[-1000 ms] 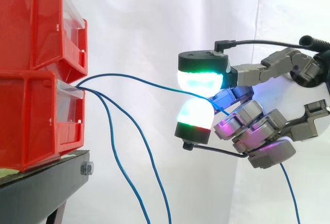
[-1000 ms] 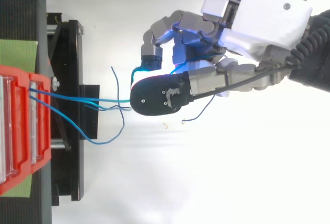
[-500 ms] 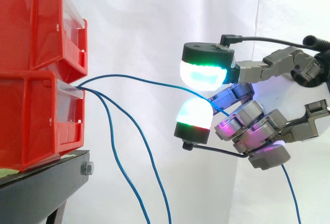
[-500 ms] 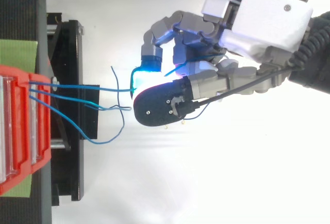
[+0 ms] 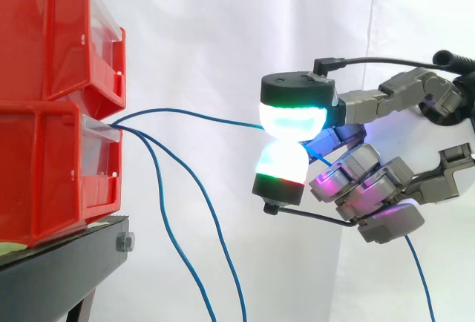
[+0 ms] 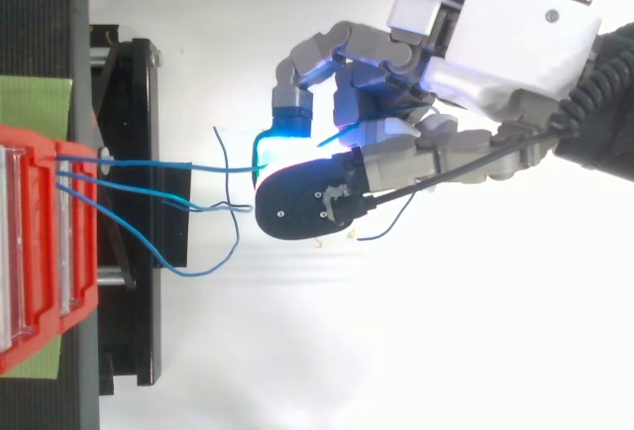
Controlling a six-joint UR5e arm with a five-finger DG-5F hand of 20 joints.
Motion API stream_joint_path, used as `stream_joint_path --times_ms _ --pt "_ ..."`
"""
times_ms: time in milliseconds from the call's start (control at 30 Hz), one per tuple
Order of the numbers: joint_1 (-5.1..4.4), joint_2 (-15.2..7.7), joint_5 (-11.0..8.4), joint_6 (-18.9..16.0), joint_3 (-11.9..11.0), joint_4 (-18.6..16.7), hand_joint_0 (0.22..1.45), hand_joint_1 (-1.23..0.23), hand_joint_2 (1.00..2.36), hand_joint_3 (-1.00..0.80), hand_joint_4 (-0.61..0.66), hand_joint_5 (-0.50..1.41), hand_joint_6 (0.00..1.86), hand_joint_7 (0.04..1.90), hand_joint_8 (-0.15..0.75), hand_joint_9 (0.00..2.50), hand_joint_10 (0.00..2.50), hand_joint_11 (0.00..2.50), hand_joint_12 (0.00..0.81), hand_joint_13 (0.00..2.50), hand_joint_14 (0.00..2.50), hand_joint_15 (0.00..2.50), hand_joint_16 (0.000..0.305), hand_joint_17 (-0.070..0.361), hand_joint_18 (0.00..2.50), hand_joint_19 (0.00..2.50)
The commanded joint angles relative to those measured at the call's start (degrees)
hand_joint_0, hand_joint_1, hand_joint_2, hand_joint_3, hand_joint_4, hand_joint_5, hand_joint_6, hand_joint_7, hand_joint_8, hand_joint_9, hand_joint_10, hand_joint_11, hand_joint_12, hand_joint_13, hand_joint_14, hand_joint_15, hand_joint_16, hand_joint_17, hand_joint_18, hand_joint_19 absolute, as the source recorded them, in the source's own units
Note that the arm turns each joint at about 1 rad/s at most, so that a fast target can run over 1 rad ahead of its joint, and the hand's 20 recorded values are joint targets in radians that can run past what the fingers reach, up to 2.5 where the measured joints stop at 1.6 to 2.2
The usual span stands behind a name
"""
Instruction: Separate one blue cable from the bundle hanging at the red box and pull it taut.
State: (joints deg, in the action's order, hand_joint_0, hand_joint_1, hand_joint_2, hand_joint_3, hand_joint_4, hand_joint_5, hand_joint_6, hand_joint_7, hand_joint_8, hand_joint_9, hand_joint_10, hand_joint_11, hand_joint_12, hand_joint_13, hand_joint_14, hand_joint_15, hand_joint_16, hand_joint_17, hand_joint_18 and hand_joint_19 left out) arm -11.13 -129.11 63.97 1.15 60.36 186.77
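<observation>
We see the hand (image 5: 371,185) coming in from the right, held level at about the height of the lower red box (image 5: 44,173). Two of its pads (image 5: 293,118) are pressed together, one from above and one from below, both glowing pale cyan with a green rim. They are clamped on a single blue cable (image 5: 193,114). The remaining fingers are curled in below and behind the pinch and glow violet.

From above, the hand's white back (image 6: 495,39) lies toward the upper right, and the pinching fingers point left toward the box.

The pinched cable runs from the pads to the front lip of the red box. From the side it rises in a shallow arc, and from above it looks almost straight (image 6: 178,164). Behind the pinch, a length of blue cable comes out under the hand and hangs down at the lower right.

The two other blue cables (image 5: 174,240) leave the same spot on the box and droop slack toward the bottom edge, well apart from the hand.

A second red bin (image 5: 44,33) sits on top of the box. Both rest on a black stand (image 5: 59,277) in front of a white curtain (image 5: 223,33).
</observation>
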Motion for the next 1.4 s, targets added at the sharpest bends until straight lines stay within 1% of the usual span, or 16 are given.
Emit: stream_joint_path --times_ms 0,67,100,167,200,267,333,400,467,500,533,667,967,1033,1167,1367 --pt "-0.04 0.00 0.01 -0.01 -0.07 0.00 0.65 -0.75 1.02 -0.21 0.03 -0.18 0.93 1.16 0.346 0.47 2.50 2.03 0.459 0.92 2.50 1.67 0.049 0.111 1.28 1.30" --pt "-0.04 0.00 0.01 -0.01 0.02 0.00 0.67 -0.78 1.02 -0.21 0.01 -0.18 0.93 1.15 0.345 0.45 2.50 2.04 0.454 0.91 2.50 1.68 0.049 0.109 1.28 1.30" --pt "0.05 0.00 0.01 -0.01 0.02 0.00 0.67 -0.78 1.02 -0.24 0.02 -0.18 0.93 1.10 0.351 0.44 2.50 2.02 0.451 0.89 2.50 1.70 0.049 0.111 1.28 1.30" --pt "0.05 0.00 0.01 -0.01 -0.07 0.00 0.66 -0.81 1.01 -0.38 0.09 -0.18 0.93 1.07 0.357 0.44 2.50 1.99 0.448 0.89 2.50 1.68 0.049 0.111 1.27 1.30" --pt "0.05 0.00 0.01 -0.01 0.02 0.00 0.62 -0.77 1.00 -0.50 0.11 -0.18 0.93 1.07 0.357 0.44 2.50 2.00 0.446 0.89 2.50 1.68 0.049 0.111 1.27 1.29" --pt "-0.04 0.00 0.01 -0.01 0.02 0.00 0.54 -0.67 1.00 -0.50 0.13 -0.18 0.92 1.05 0.366 0.45 2.50 1.96 0.450 0.89 2.50 1.64 0.053 0.119 1.27 1.19" --pt "-0.04 0.00 0.01 0.08 0.02 0.00 0.51 -0.54 1.00 -0.50 0.14 -0.18 0.92 1.03 0.383 0.47 2.50 1.92 0.461 0.92 2.50 1.61 0.057 0.127 1.26 1.06" --pt "-0.04 0.00 0.01 0.08 0.02 0.00 0.52 -0.45 1.00 -0.50 0.14 -0.17 0.91 1.05 0.377 0.47 2.50 1.91 0.454 0.91 2.50 1.59 0.054 0.122 1.24 1.09" --pt "-0.04 0.00 0.01 0.08 0.02 0.00 0.59 -0.43 1.00 -0.50 0.13 -0.17 0.90 1.08 0.359 0.47 2.50 1.95 0.445 0.89 2.50 1.58 0.049 0.109 1.22 1.21" --pt "-0.04 0.00 0.01 0.08 0.02 0.00 0.62 -0.46 1.00 -0.49 0.12 -0.17 0.90 1.11 0.355 0.47 2.50 1.98 0.439 0.89 2.50 1.60 0.048 0.107 1.22 1.21" --pt "-0.04 0.00 0.01 0.08 0.02 0.00 0.62 -0.54 1.01 -0.39 0.11 -0.17 0.90 1.12 0.352 0.48 2.50 2.01 0.447 0.90 2.50 1.61 0.048 0.109 1.22 1.22" --pt "-0.04 0.00 0.01 0.08 0.02 0.00 0.62 -0.70 1.02 -0.24 0.11 -0.17 0.90 1.17 0.360 0.47 2.50 2.06 0.457 0.90 2.50 1.62 0.049 0.111 1.22 1.21" --pt "-0.12 0.00 0.01 0.08 0.02 0.00 0.66 -0.79 1.01 -0.30 0.07 -0.18 0.92 1.09 0.355 0.45 2.50 2.00 0.447 0.89 2.50 1.66 0.049 0.110 1.27 1.29" --pt "-0.12 -0.09 0.01 0.08 0.02 0.00 0.68 -0.81 1.01 -0.30 0.04 -0.18 0.92 1.10 0.342 0.45 2.50 1.99 0.445 0.89 2.50 1.68 0.049 0.110 1.28 1.30" --pt "-0.12 0.00 0.01 0.08 0.02 0.00 0.70 -0.82 1.01 -0.28 -0.03 -0.18 0.93 1.14 0.336 0.44 2.50 2.04 0.443 0.88 2.50 1.69 0.049 0.111 1.29 1.38" --pt "-0.12 0.00 -0.07 0.08 0.11 0.00 0.71 -0.79 1.02 -0.18 -0.17 -0.18 0.94 1.29 0.331 0.40 2.50 2.06 0.443 0.86 2.50 1.66 0.050 0.113 1.24 1.32"
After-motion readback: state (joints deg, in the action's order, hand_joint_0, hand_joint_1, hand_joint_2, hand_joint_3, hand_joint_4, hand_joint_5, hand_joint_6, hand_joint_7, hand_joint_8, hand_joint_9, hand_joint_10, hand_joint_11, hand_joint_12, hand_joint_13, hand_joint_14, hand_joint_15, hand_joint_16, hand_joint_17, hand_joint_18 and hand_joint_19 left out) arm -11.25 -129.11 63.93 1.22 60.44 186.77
